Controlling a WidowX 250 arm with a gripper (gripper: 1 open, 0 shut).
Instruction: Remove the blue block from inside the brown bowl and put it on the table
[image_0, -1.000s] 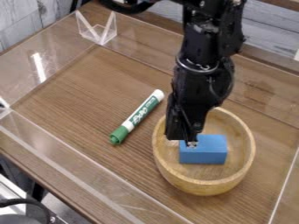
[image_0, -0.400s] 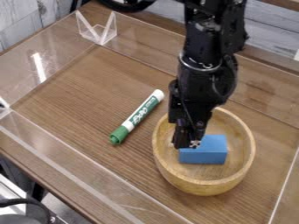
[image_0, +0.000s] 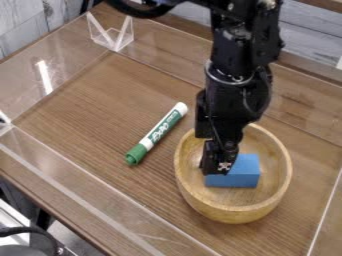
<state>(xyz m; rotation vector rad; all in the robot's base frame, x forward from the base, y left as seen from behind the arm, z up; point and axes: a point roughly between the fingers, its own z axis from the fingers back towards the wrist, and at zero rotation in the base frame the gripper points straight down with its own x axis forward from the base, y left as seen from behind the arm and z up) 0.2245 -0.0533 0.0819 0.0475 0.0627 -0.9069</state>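
Observation:
The blue block (image_0: 245, 172) lies inside the brown bowl (image_0: 235, 211), at about the bowl's centre. The bowl stands on the table (image_0: 94, 100) at the near right. My gripper (image_0: 218, 160) points down into the bowl at the block's left end, with its black fingers parted and the tips low beside the block. It is open, and nothing is held. The arm hides the far left part of the bowl's inside.
A green-and-white marker (image_0: 156, 132) lies slantwise on the table just left of the bowl. Low clear acrylic walls (image_0: 54, 165) edge the tabletop. A small clear acrylic stand (image_0: 111, 32) sits at the far left.
The gripper's fingers have spread apart from shut and dropped a little lower into the bowl beside the block. The block and bowl have not moved.

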